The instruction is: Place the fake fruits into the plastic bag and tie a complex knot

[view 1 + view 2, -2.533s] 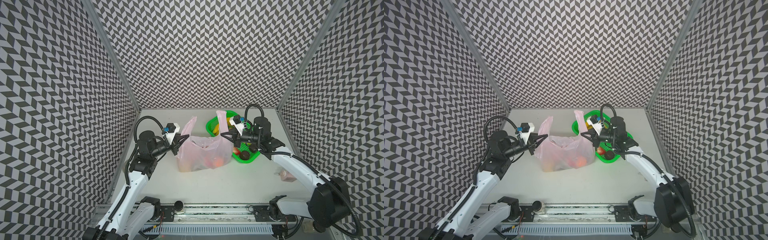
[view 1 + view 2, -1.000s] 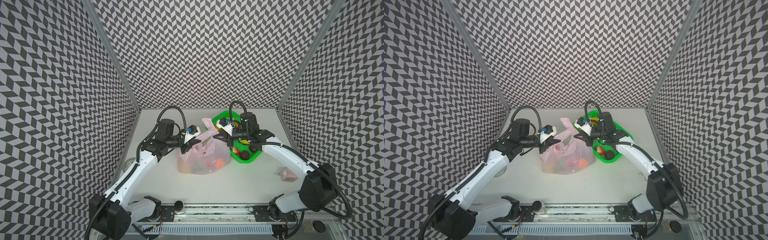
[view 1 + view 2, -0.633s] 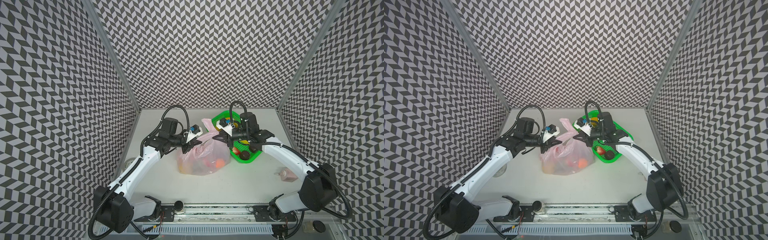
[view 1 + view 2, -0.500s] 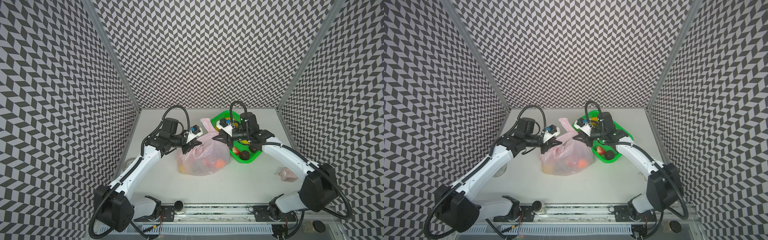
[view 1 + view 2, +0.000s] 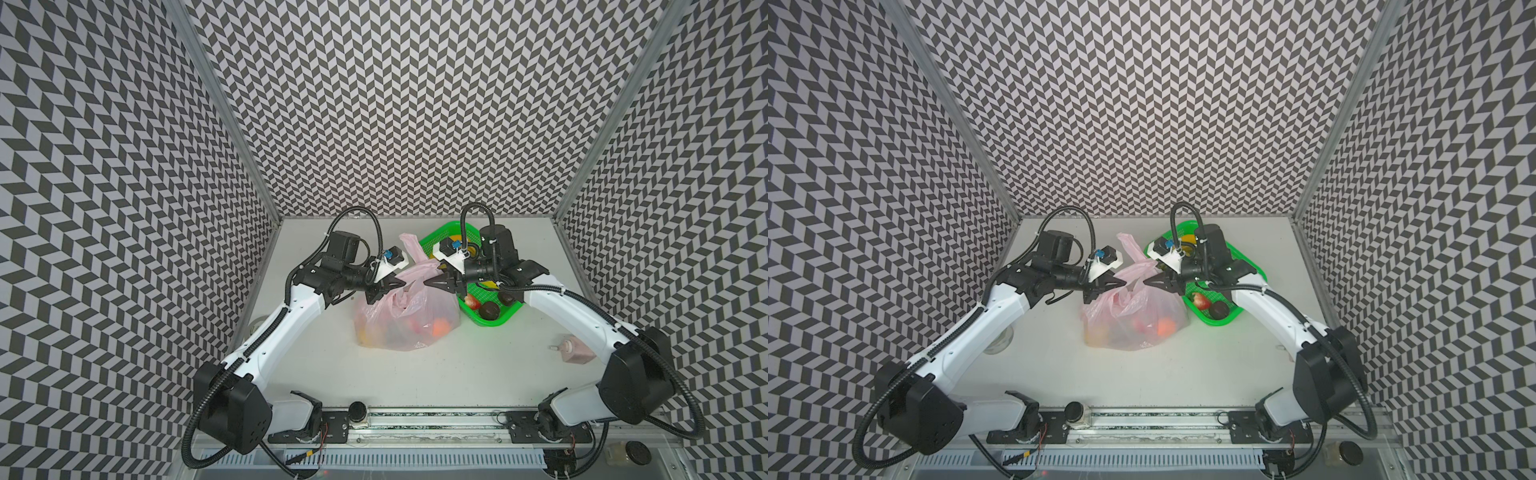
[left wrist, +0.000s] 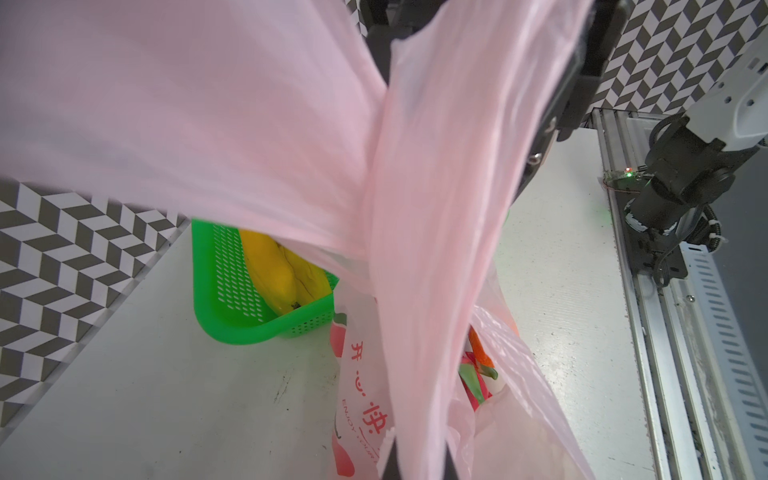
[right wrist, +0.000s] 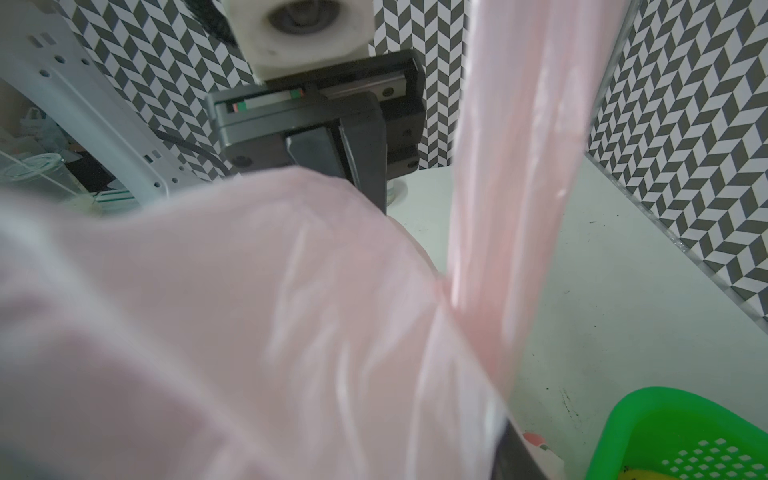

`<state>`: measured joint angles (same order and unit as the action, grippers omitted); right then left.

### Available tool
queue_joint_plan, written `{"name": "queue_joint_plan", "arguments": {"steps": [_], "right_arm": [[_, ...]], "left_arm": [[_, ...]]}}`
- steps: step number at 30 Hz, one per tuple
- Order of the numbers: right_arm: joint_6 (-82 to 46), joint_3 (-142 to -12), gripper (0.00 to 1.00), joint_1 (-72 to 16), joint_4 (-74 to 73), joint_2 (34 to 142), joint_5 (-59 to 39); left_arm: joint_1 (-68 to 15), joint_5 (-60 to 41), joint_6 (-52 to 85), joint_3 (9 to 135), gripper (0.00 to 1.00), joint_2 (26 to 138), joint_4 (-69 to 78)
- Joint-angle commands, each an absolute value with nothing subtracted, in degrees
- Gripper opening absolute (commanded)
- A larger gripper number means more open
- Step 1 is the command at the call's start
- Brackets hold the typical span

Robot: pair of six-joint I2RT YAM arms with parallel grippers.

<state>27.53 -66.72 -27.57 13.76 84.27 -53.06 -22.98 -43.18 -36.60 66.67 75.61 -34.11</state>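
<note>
- The left arm [image 5: 291, 320] slanted up from the near edge of the table [image 5: 457, 374], forearm level; the left gripper [image 5: 397, 284] pointed inward, jaws clamped on a handle of the plastic bag [image 5: 405, 320].
- The right arm [image 5: 573, 307] mirrored it; the right gripper [image 5: 429, 281] faced the left one, near yet apart, jaws parted with pink bag film between them.
- The plastic bag sat mid-table, holding fake fruits [image 5: 438, 330]; the green basket [image 5: 492, 322] lay just beside it, toward the far right corner.

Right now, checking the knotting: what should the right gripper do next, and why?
Probably move the right gripper forward, toward the left one, and close it on the bag: its jaws stand apart, a handle of the pale pink plastic bag loose between them, while the shut left gripper pins its top.
</note>
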Motion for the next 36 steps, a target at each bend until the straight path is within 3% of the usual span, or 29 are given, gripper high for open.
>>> {"name": "queue_joint_plan", "arguments": {"steps": [1,9,24,29,36], "right_arm": [[28.3,-65.5,0.47,-27.8,9.0,81.8,-56.6],[24.1,-65.0,0.62,-27.8,4.1,82.2,-59.1],[20.1,-66.8,0.71,-29.3,0.9,84.9,-58.8],[19.4,-67.2,0.57,-29.9,0.1,85.5,-59.2],[19.8,-67.1,0.17,-30.0,0.3,84.8,-58.3]], "left_arm": [[-23.5,-43.8,-38.4,67.9,0.0,75.8,-35.6],[-23.7,-43.7,-38.4,68.0,0.0,76.0,-35.4],[-23.7,-43.4,-38.3,67.8,0.0,76.0,-34.9],[-23.8,-43.3,-38.2,67.8,0.0,76.2,-34.9],[-23.8,-42.5,-38.2,67.8,0.0,76.3,-35.0]]}}
